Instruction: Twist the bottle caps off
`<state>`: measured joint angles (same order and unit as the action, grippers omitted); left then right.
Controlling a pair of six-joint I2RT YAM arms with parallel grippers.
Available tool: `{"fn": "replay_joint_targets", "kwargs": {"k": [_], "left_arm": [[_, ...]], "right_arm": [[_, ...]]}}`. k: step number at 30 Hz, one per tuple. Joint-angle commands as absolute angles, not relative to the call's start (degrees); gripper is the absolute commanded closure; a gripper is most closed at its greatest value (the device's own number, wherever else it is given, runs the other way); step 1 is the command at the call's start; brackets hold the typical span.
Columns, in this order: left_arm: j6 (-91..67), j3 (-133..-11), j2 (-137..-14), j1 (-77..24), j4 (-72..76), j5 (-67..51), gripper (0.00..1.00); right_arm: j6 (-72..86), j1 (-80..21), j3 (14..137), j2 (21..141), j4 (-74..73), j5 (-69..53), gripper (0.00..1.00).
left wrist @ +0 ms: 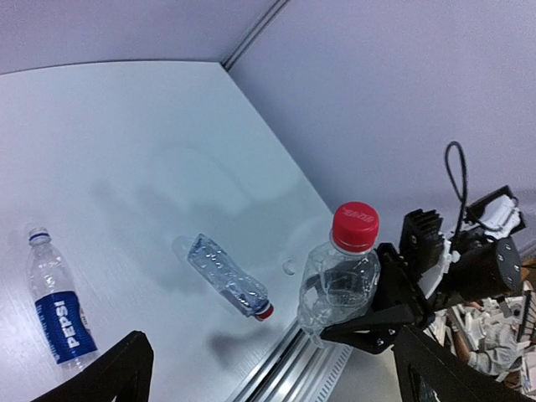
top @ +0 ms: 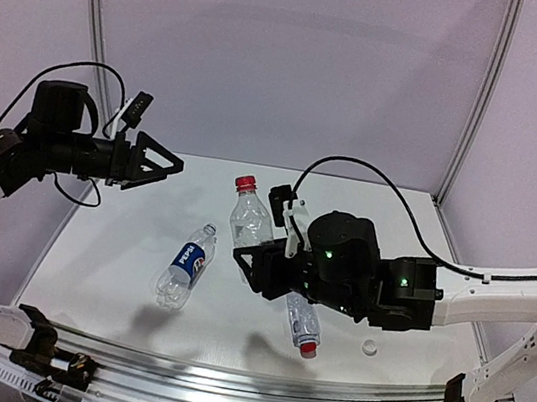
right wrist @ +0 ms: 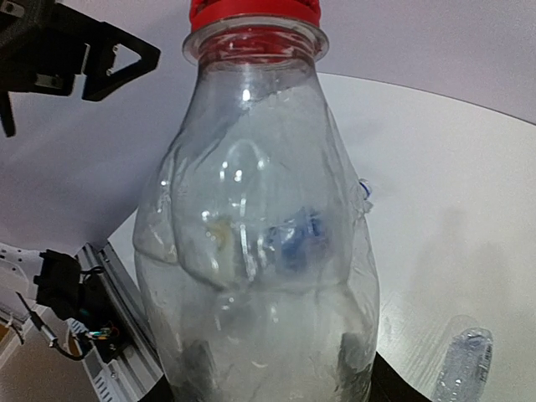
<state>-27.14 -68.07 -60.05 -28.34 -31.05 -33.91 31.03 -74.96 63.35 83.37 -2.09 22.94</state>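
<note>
The left gripper [top: 165, 165] hangs over the white table's [top: 107, 268] back left corner, jaws wide around nothing. A clear plastic bottle with a blue Pepsi label [top: 186, 264] lies uncapped, well in from the left edge. The right gripper [top: 259, 263] clamps an upright clear unlabelled bottle [top: 248, 223] wearing a red screw cap [top: 244, 182]. A second clear bottle [top: 301, 319] lies with its red cap [top: 308, 349] towards the near rail [top: 223, 371]. A small whitish round cap [top: 369, 349] sits just right. Bare tabletop runs behind.

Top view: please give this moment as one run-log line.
right gripper: shut on upright bottle, red cap on | left gripper: open, clear of cap | Pepsi bottle: lying, cap off
</note>
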Motion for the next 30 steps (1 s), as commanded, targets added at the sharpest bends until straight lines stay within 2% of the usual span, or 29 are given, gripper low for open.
{"fn": "replay_joint_targets", "kwargs": {"k": [1,8,21,27,30], "left_arm": [[-28.71,-63.81,-57.29,-25.34,-20.76,-50.26,0.01],[-33.9,-62.67,-57.79,-25.49,-10.32,-57.01,0.05],[-33.23,-67.73,-64.34,-31.92,-9.79,-52.6,0.17],[-32.66,-70.38,-67.96,-33.93,-9.99,-53.16,0.3],[-32.43,-70.48,-68.82,-34.4,-10.1,-53.62,0.42]], "right_arm": [[32.6,-73.43,59.1,81.16,10.31,10.48,0.68],[36.36,-71.86,56.42,82.05,21.85,0.39,0.68],[36.9,-71.03,59.56,85.21,22.82,-7.59,0.68],[36.74,-70.97,60.47,85.61,21.53,-7.77,0.68],[36.57,-70.79,60.84,85.61,21.15,-7.99,0.68]]}}
